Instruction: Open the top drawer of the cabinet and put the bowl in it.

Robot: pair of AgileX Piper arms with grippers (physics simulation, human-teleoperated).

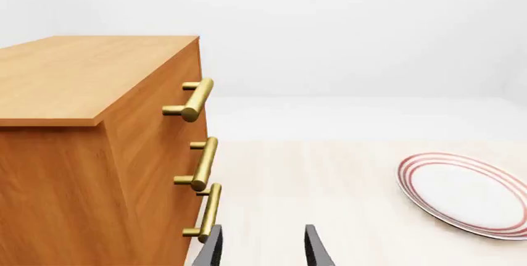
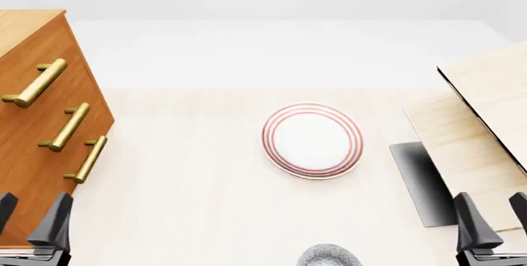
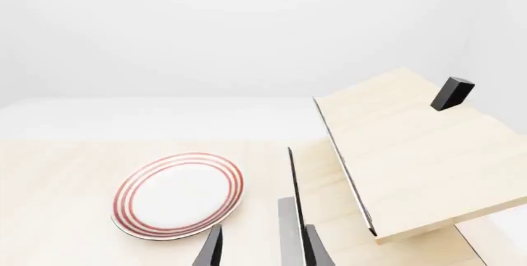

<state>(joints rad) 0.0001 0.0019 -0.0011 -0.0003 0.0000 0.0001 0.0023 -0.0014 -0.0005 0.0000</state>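
Top drawer (image 2: 49,74) of cabinet (image 2: 41,155) is shut; grip its stiff brass handle (image 2: 34,83) at mid. Left gripper (image 2: 31,220), right gripper (image 2: 492,220): both open, empty.

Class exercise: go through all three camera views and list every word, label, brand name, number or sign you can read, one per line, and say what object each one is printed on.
None: no view shows any readable text.
The cabinet and its brass handles carry no lettering.
The plate has only red rings, which are no writing.
The bowl shows only a speckled pattern.
The pale wood boards are blank.
The small black block bears no mark.
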